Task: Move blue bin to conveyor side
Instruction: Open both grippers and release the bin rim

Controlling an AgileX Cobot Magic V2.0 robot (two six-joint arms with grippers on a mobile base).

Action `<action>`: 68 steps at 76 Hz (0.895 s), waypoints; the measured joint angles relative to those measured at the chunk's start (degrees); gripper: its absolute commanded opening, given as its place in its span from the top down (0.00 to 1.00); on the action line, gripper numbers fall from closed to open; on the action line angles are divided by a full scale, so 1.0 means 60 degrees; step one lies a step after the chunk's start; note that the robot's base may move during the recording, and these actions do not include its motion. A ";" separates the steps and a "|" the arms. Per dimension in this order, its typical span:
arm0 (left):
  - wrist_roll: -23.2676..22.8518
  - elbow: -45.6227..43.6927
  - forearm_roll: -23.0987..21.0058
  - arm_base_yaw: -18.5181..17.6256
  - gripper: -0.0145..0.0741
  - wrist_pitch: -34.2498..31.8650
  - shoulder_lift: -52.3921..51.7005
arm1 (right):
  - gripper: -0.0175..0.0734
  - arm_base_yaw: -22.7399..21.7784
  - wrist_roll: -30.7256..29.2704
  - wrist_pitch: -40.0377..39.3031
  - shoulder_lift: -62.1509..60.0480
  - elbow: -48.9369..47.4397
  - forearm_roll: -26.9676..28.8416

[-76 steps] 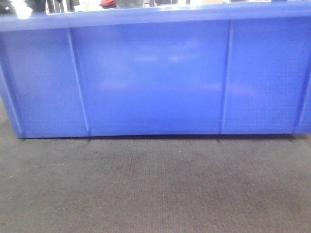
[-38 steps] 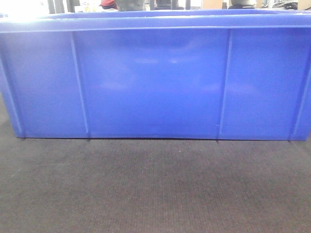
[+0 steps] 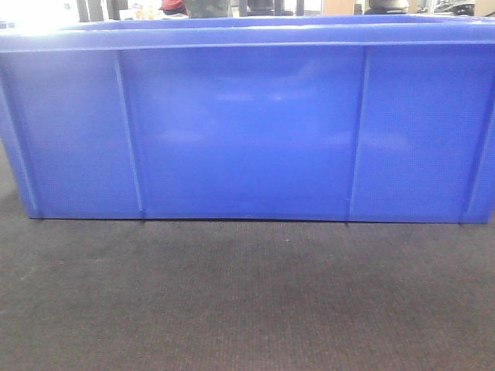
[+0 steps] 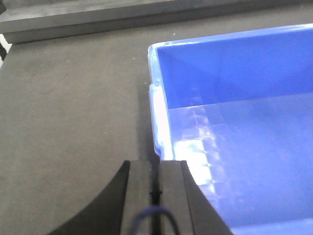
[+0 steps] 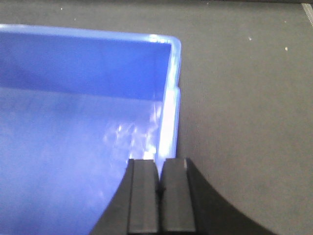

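Blue bin (image 3: 247, 131) sits flat on the conveyor (image 3: 247, 301) belt. Left hand (image 4: 155, 188) and right hand (image 5: 160, 188) each clamp narrow on an opposite end rim, probably so both arms share the load.

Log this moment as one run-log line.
blue bin: flat on conveyor | left gripper: shut on bin's end rim | right gripper: shut on opposite end rim
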 measured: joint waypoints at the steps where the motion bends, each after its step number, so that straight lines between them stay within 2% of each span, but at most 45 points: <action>1: -0.0059 0.0197 0.0004 0.0000 0.86 -0.0120 -0.0148 | 0.90 0.0000 0.0000 -0.0123 -0.0067 0.0103 0.0000; 16: -0.0586 0.2952 0.0004 0.0000 0.86 -0.1394 -0.2210 | 0.90 0.0000 0.0000 -0.2221 -0.2086 0.3462 0.0000; 24: -0.0636 0.4120 0.0004 0.0000 0.86 -0.1623 -0.3235 | 0.90 0.0000 0.0000 -0.3338 -0.3183 0.5283 0.0000; 41: -0.0650 0.5893 0.0004 0.0000 0.86 -0.1757 -0.5487 | 0.90 0.0000 0.0000 -0.4599 -0.5522 0.8260 0.0000; 54: -0.0650 0.6609 0.0004 0.0000 0.86 -0.1757 -0.6766 | 0.90 0.0000 0.0000 -0.5003 -0.7595 0.9594 0.0000; 68: -0.0650 0.6780 0.0020 0.0000 0.86 -0.1757 -0.7383 | 0.90 0.0000 0.0000 -0.5128 -0.9274 0.9810 0.0000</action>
